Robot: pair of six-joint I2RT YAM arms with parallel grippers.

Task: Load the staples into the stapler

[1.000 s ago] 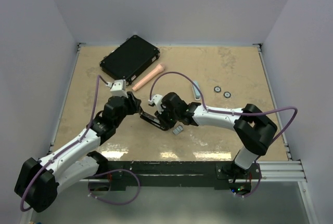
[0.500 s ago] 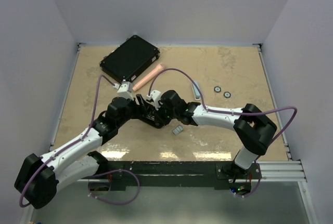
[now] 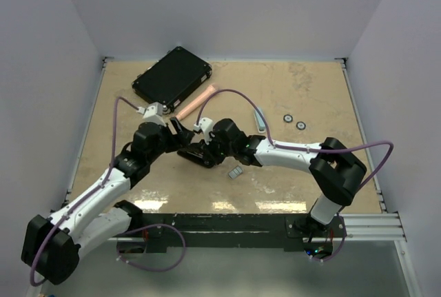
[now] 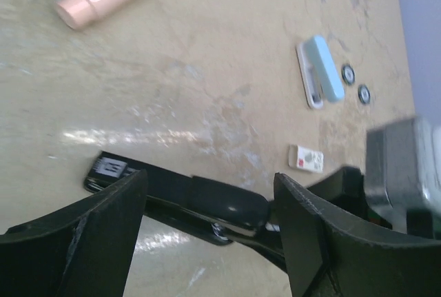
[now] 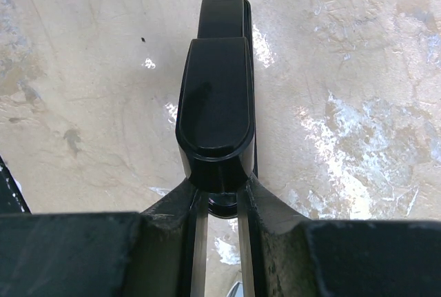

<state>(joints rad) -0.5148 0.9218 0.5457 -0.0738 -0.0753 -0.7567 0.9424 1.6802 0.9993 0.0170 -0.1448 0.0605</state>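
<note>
"In the middle of the table (image 3: 310, 83), the right claw (image 3: 210, 147) is pinching the back end of the black stapler (image 3: 195, 154), one finger on each side of the hinge. From the right wrist you see the stapler running straight away from the claw, held up off the table."

"And the left claw (image 3: 178, 130)?"

"Spread wide, holding nothing. It hangs over the stapler's front half, coming in from the opposite side. From its own wrist camera the black body lies across the gap between its fingers (image 4: 83, 242)."

"Where are the staples?"

"The staples (image 3: 236, 172) are a little grey block on the table, just beside the right arm on its near side. They're clear of the black stapler, and neither claw touches them."

"Anything else out there?"

"Farther back there's a pale blue stapler (image 3: 260, 119), with two small black rings (image 3: 289, 118) to its right. A pink tube (image 3: 195, 102) lies behind the claws, and its far end comes close to a black case (image 3: 172, 76) in the far left corner."
</note>
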